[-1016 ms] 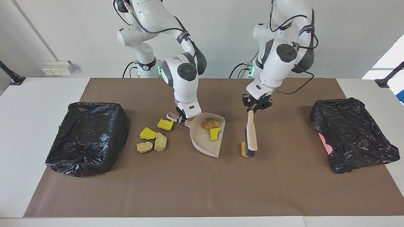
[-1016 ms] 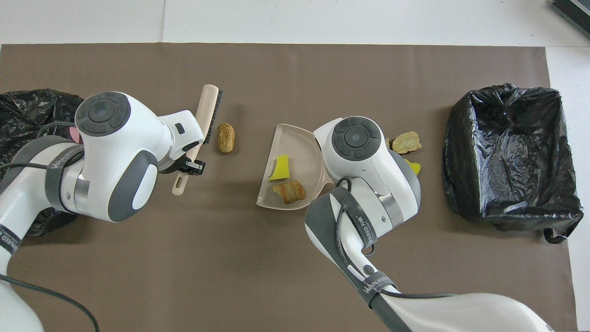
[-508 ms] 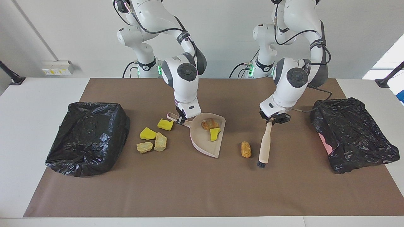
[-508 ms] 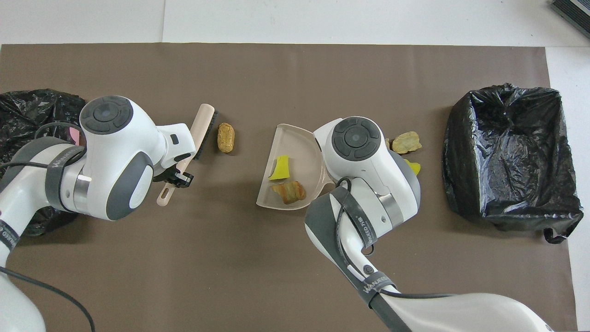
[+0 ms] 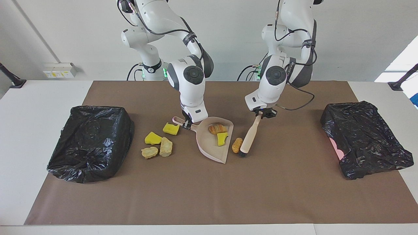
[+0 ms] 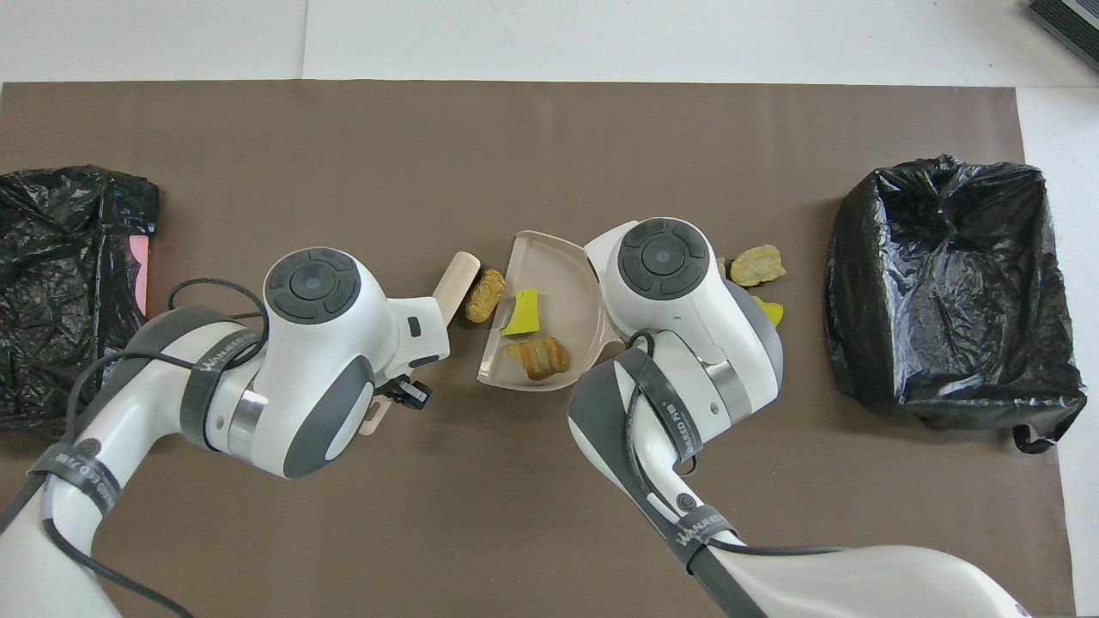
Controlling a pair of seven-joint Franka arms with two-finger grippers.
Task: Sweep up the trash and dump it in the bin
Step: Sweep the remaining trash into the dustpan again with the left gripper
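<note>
A black-lined bin (image 5: pixel 91 140) stood at the right arm's end of the counter, mouth up, ready to take the load. Four pieces of trash (image 5: pixel 166 147) lay loose on the brown mat (image 5: pixel 209 195) between that bin and the dustpan (image 5: pixel 212 150), not yet collected. The right tool (image 5: pixel 186 124) was clenched on the dustpan's handle, apparently pinning the pan flat so that it would not slide under a push. Two pieces (image 5: pixel 218 129) already sat in the pan. A brown lump (image 5: pixel 237 145) lay at the pan's open lip, touching the brush (image 5: pixel 250 135). The left tool (image 5: pixel 262 114) was clamped on the brush handle, holding it slanted, bristles down against that lump, evidently to drive it in. A second lined bin (image 5: pixel 365 140) stood at the left arm's end, well apart.
</note>
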